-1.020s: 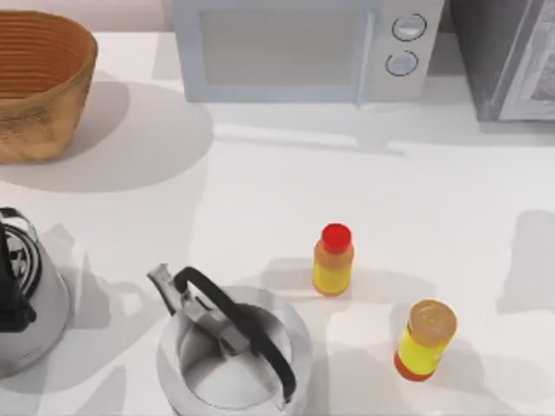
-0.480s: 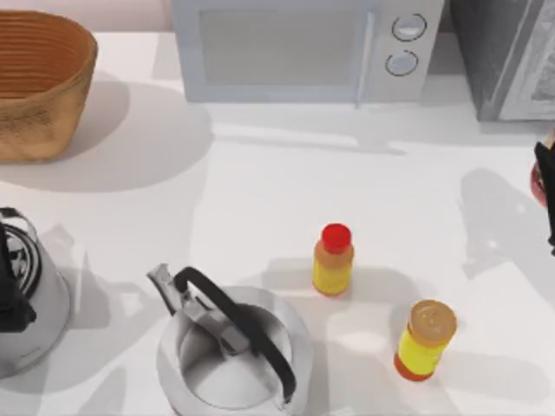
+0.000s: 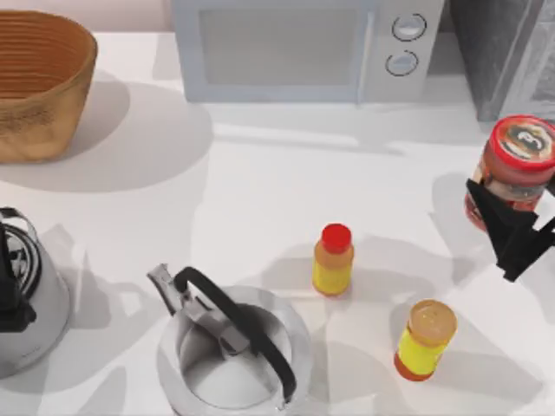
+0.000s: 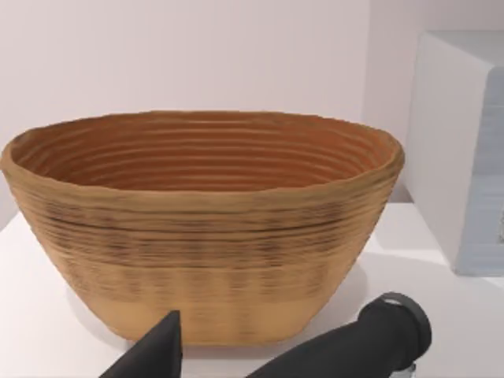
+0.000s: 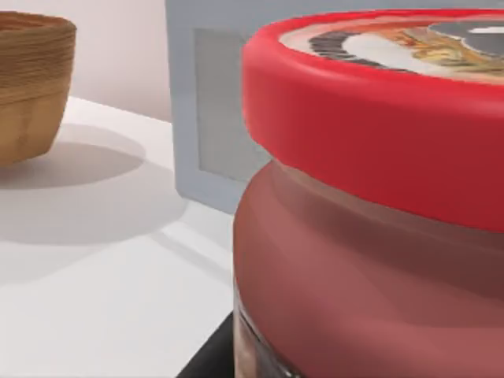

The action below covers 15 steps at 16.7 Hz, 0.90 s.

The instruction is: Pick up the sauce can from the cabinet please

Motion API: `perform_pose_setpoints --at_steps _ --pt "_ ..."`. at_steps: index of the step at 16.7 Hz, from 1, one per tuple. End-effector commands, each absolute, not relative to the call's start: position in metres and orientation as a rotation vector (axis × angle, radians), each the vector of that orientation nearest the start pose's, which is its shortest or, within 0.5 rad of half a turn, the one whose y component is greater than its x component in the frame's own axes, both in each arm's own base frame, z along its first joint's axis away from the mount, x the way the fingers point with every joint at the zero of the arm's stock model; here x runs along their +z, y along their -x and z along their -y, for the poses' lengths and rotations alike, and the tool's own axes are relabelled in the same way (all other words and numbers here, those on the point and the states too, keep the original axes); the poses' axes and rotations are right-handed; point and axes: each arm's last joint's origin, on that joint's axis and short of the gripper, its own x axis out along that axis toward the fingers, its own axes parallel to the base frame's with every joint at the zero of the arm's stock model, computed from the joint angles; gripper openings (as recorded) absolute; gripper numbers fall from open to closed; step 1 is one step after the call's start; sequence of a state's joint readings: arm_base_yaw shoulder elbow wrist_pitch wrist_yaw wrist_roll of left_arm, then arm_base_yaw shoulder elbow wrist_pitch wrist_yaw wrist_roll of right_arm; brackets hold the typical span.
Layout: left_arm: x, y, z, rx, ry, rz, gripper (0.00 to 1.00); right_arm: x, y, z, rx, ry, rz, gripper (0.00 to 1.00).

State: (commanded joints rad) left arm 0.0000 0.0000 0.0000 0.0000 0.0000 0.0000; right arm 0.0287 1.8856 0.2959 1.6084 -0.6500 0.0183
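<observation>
The right tool is clenched on the short round sauce can with reddish-orange contents and a wide red lid bearing a dark-and-white round mark, holding it upright near the right edge of the white bench, just in front of the large grey boxy cabinet with a dark speckled side that stands at the far right corner. In the right wrist view the sauce can sits close up, its lid fitted on and the jar full of red sauce. The left tool is parked near the left edge of the bench, facing the woven tan wicker basket at the far left corner, whose ribbed inside lies bare; whether that tool is released or clenched I cannot tell. A light microwave with two round knobs stands along the far edge. Toward the near edge stand a slim yellow bottle with a small red cap, a yellow bottle with a tan-orange cap, and a silver kettle with a black handle.
</observation>
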Motion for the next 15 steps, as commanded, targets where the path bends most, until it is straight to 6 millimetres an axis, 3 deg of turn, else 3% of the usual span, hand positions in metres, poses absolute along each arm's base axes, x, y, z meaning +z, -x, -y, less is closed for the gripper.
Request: perform_pose_setpoints --at_steps 4,11,15 --pt "0.160 -0.106 0.001 0.000 0.000 0.000 1.00 0.085 -0.258 -0.030 0.759 0.000 0.004 0.00" --pt "0.160 -0.106 0.001 0.000 0.000 0.000 1.00 0.083 -0.258 -0.029 0.757 -0.004 -0.001 0.00" --pt "0.160 -0.106 0.001 0.000 0.000 0.000 1.00 0.074 -0.277 -0.045 0.757 0.001 0.005 0.00"
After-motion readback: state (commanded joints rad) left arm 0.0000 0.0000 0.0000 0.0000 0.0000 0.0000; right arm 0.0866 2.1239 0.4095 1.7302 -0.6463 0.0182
